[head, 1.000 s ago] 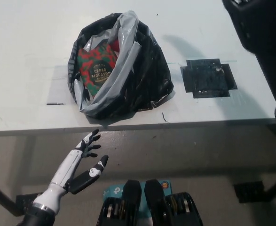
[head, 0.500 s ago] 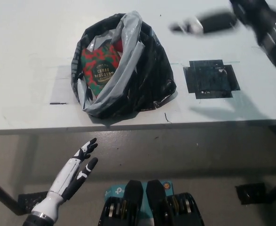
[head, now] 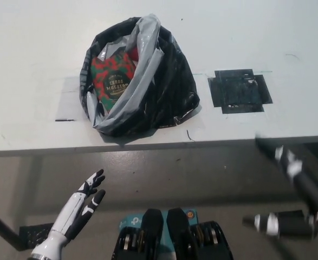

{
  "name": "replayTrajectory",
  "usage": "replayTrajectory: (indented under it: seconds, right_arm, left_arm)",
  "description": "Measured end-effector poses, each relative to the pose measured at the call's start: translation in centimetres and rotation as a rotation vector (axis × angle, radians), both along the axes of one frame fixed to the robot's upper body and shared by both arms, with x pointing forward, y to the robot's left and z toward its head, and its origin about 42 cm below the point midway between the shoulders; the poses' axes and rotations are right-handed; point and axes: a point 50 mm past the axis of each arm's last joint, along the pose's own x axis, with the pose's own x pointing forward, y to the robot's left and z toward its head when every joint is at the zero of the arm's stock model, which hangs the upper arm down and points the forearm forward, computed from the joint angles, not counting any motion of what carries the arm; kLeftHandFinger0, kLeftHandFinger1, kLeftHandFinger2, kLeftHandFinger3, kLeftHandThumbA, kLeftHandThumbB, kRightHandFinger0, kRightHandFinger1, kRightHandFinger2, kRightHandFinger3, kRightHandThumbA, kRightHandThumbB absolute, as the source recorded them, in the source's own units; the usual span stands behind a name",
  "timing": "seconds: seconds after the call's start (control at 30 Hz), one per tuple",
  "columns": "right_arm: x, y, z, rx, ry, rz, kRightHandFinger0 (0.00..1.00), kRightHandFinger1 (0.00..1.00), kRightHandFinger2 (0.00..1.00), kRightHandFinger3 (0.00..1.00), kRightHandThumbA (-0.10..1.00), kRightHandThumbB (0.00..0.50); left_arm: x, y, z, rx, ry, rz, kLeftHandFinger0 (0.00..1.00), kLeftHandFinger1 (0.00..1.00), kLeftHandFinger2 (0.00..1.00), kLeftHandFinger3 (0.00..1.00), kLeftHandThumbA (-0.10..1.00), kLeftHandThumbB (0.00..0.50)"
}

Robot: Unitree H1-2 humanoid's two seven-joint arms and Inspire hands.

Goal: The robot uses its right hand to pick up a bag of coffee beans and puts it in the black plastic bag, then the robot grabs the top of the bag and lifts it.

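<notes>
Coffee beans bag (head: 113, 79), red and green with a round dark label, lies inside the open black plastic bag (head: 164, 92), which sits slumped on the white table (head: 28, 49) near its front edge, with a square black patch (head: 239, 90) on the tabletop to one side. Below the table edge at the lower left, the white left hand (head: 86, 199) hangs with fingers spread, holding nothing. At the lower right, the black right hand (head: 289, 216) is a motion-blurred streak off the table, so whether it is spread or closed cannot be told.
</notes>
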Motion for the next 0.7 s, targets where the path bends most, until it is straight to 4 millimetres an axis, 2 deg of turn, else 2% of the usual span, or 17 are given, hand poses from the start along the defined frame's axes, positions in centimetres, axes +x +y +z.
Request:
replayTrajectory:
  seconds: [0.1,0.13,0.17,0.2,0.3,0.43,0.5,0.63,0.7]
  right_arm:
    - [-1.7,0.2,-2.5,0.036,0.065,-0.029,1.00,1.00,1.00,1.00,1.00,0.316]
    - [-1.8,0.3,-3.6,0.050,0.089,-0.044,1.00,1.00,1.00,1.00,1.00,0.300]
    - [-1.8,0.3,-3.6,0.050,0.089,-0.044,1.00,1.00,1.00,1.00,1.00,0.300]
    - [-1.8,0.4,-4.9,0.067,0.122,-0.063,1.00,1.00,1.00,1.00,1.00,0.308]
    - [-1.6,0.7,-6.7,0.089,0.151,-0.086,1.00,1.00,1.00,1.00,1.00,0.302]
    - [-1.4,1.0,-10.2,0.117,0.227,-0.127,1.00,1.00,1.00,1.00,1.00,0.327]
    - [-1.6,1.1,-11.6,0.124,0.261,-0.140,1.00,1.00,1.00,1.00,1.00,0.323]
    - [-2.5,1.3,-15.1,0.138,0.337,-0.176,1.00,1.00,1.00,1.00,1.00,0.348]
    - [-2.9,1.4,-16.0,0.141,0.350,-0.186,1.00,1.00,1.00,1.00,1.00,0.366]
  left_arm:
    - [-0.4,0.1,-0.3,-0.001,0.010,0.003,1.00,1.00,1.00,1.00,1.00,0.285]
    - [-0.5,0.1,-0.4,-0.002,0.014,0.005,1.00,1.00,1.00,1.00,1.00,0.283]
    - [-0.5,0.1,-0.4,-0.002,0.014,0.005,1.00,1.00,1.00,1.00,1.00,0.282]
    - [-0.8,0.2,-0.6,-0.004,0.023,0.008,1.00,1.00,1.00,1.00,1.00,0.280]
    - [-1.6,0.4,-1.2,-0.008,0.044,0.015,1.00,1.00,1.00,1.00,1.00,0.284]
    - [-3.5,0.8,-2.5,-0.013,0.092,0.029,1.00,1.00,1.00,1.00,1.00,0.305]
    - [-4.5,0.9,-3.2,-0.014,0.117,0.036,1.00,1.00,1.00,1.00,1.00,0.303]
    - [-7.0,1.4,-4.6,-0.014,0.177,0.054,1.00,1.00,1.00,1.00,1.00,0.283]
    - [-7.7,1.5,-4.9,-0.014,0.192,0.059,1.00,1.00,1.00,1.00,1.00,0.289]
